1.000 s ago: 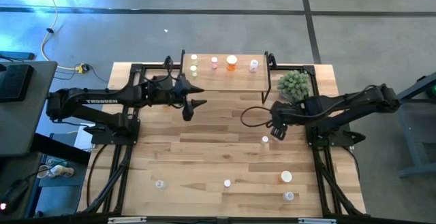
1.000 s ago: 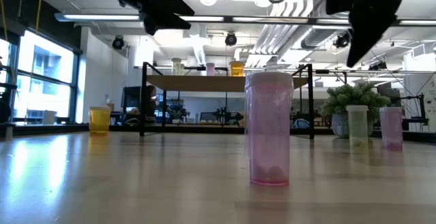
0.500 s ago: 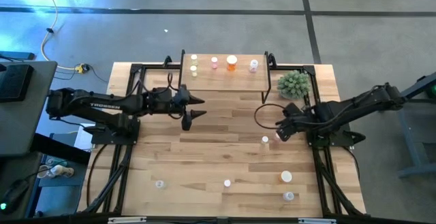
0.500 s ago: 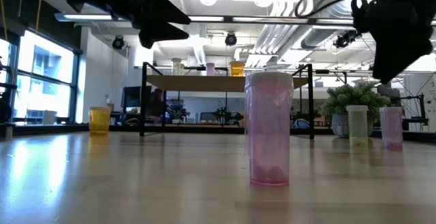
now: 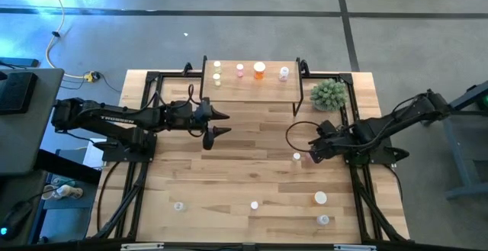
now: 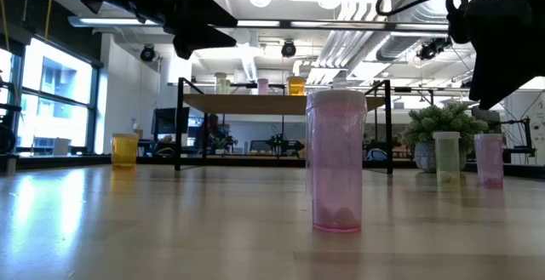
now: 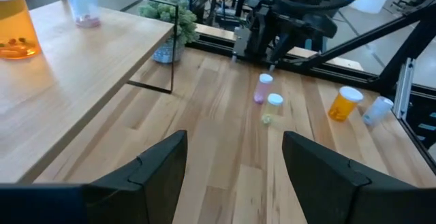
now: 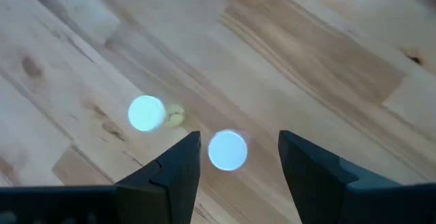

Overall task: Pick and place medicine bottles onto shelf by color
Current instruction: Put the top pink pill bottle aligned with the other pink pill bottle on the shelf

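Right claw (image 5: 312,154) lowered toward the right edge of the counter (image 5: 229,167), fingers (image 8: 174,166) apart with nothing between them yet, hanging above two small white-capped bottles that stand close together: pink bottle (image 8: 227,150) framed in the gap between the fingers, pale yellowish bottle (image 8: 146,112) just beside it and outside the gap. Same pair seen from the left wrist camera as pink bottle and yellowish bottle near each other, directly under the right arm's wrist. Left claw (image 5: 219,123) held in the air over the counter's middle, just in front of the shelf (image 5: 252,89), fingers (image 7: 160,166) spread and empty. Shelf standing at the far edge of the counter, carrying five bottles along its back: two pale yellowish ones (image 5: 217,71) at its left end, a small pink one (image 5: 240,69), a wider orange bottle (image 5: 260,70), and a clear one (image 5: 284,72) toward its right end. Potted plant (image 5: 329,94) beside the shelf's right end. Four more bottles along the near edge of the counter: clear one (image 5: 179,205) near the left corner, another small one (image 5: 255,204) at the middle, wide orange one (image 5: 320,198) and a clear one (image 5: 323,220) near the right corner.
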`<act>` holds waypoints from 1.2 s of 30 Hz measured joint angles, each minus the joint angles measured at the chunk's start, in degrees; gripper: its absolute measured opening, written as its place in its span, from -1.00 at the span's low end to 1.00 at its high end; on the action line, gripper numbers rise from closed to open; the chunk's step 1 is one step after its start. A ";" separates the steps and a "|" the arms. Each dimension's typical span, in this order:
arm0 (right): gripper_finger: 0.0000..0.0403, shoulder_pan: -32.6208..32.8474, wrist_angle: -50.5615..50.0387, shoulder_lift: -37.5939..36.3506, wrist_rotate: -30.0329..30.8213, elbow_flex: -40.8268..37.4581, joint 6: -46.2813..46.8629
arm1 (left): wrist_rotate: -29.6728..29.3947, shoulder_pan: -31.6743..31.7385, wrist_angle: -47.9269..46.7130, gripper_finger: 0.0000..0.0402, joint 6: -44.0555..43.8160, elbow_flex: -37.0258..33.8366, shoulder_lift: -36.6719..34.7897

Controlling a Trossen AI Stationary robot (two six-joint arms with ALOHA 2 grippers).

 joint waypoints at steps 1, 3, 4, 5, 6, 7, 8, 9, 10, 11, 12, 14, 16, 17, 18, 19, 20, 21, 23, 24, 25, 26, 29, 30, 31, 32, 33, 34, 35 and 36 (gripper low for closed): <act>-0.07 0.64 0.04 0.03 1.11 0.00 0.53 | -0.07 0.00 0.00 0.15 0.00 0.00 0.00; -0.07 1.83 -0.01 0.29 3.09 0.00 1.54 | -0.07 0.00 -0.03 0.15 0.00 0.00 0.00; -0.07 2.33 0.00 0.62 3.67 0.00 2.05 | -0.06 0.00 -0.04 0.15 0.00 0.00 0.00; -0.07 2.81 -0.02 1.07 3.79 0.00 2.48 | -0.06 0.00 -0.04 0.15 0.00 0.00 0.00; -0.07 3.20 0.08 1.63 3.92 0.00 2.61 | -0.06 0.00 -0.06 0.15 0.00 0.00 0.00; -0.07 3.55 0.31 2.28 3.92 0.00 2.62 | -0.07 0.00 -0.07 0.15 0.00 0.00 0.00; -0.07 3.88 0.54 3.02 3.92 0.00 2.74 | -0.07 0.00 -0.09 0.15 0.00 0.00 0.00; -0.07 4.14 0.72 3.85 3.92 0.00 3.38 | -0.09 0.00 -0.09 0.15 0.00 0.00 0.00; -0.07 4.35 0.74 4.65 3.92 0.00 3.97 | -0.25 0.00 -0.09 0.15 0.00 0.00 0.00; -0.07 4.53 0.72 5.53 3.90 0.00 4.06 | -0.59 0.00 -0.13 0.15 0.00 0.00 0.00; -0.07 4.72 0.72 6.39 3.72 0.00 4.10 | -0.87 0.00 -0.19 0.15 0.00 0.00 0.00; -0.07 5.09 0.85 8.00 3.37 0.00 4.41 | -1.12 0.00 -0.28 0.15 0.00 0.00 0.00; -0.06 5.34 1.13 9.59 3.23 0.00 5.42 | -1.18 0.00 -0.30 0.15 0.01 0.00 0.00; -0.05 5.41 1.21 10.27 3.23 0.00 5.57 | -1.18 0.00 -0.30 0.15 0.00 0.00 0.00; -0.03 5.41 1.50 10.91 3.21 0.00 5.61 | -1.18 0.00 -0.31 0.15 0.00 0.00 0.00; -0.02 5.41 1.92 11.49 3.21 0.00 5.62 | -1.18 0.00 -0.31 0.15 0.00 0.00 0.00; 0.00 5.41 2.31 12.00 3.20 0.00 5.62 | -1.18 0.00 -0.31 0.15 0.00 0.00 0.00; 0.02 5.41 2.61 12.45 3.21 0.00 5.62 | -1.18 0.00 -0.31 0.15 0.00 0.00 0.00; 0.07 5.41 2.73 13.46 3.23 0.00 5.69 | -1.18 0.00 -0.31 0.15 -0.02 0.00 0.00; 0.09 5.41 2.71 13.99 3.23 0.00 6.13 | -1.18 0.00 -0.31 0.15 -0.02 0.00 0.00; 0.11 5.41 2.71 14.54 3.20 0.00 6.61 | -1.16 0.00 -0.31 0.15 -0.02 0.00 0.00; 0.12 5.41 2.69 15.01 3.21 0.00 6.84 | -1.17 0.00 -0.31 0.15 -0.02 0.00 0.00; 0.13 5.41 2.71 16.26 3.19 0.00 7.27 | -1.18 0.00 -0.31 0.15 -0.06 0.00 0.00; 0.13 5.41 2.72 16.62 3.20 0.00 7.77 | -1.15 0.00 -0.31 0.15 -0.04 0.00 0.00; 0.13 5.41 2.74 16.97 3.20 0.00 8.09 | -1.17 0.00 -0.31 0.15 -0.06 0.00 0.00; 0.13 5.41 2.76 17.42 3.20 0.00 8.47 | -1.18 0.00 -0.31 0.15 -0.07 0.00 0.00; 0.13 5.41 2.86 17.86 3.18 0.00 8.62 | -1.16 0.00 -0.31 0.15 -0.09 0.00 0.00; 0.13 5.41 3.14 18.27 3.14 0.00 8.63 | -1.17 0.00 -0.31 0.15 -0.06 0.00 0.00; 0.13 5.41 3.57 18.67 3.14 0.00 8.61 | -1.15 0.00 -0.31 0.15 -0.04 0.00 0.00; 0.13 5.41 3.98 19.04 3.14 0.00 8.60 | -1.15 0.00 -0.31 0.15 -0.05 0.00 0.00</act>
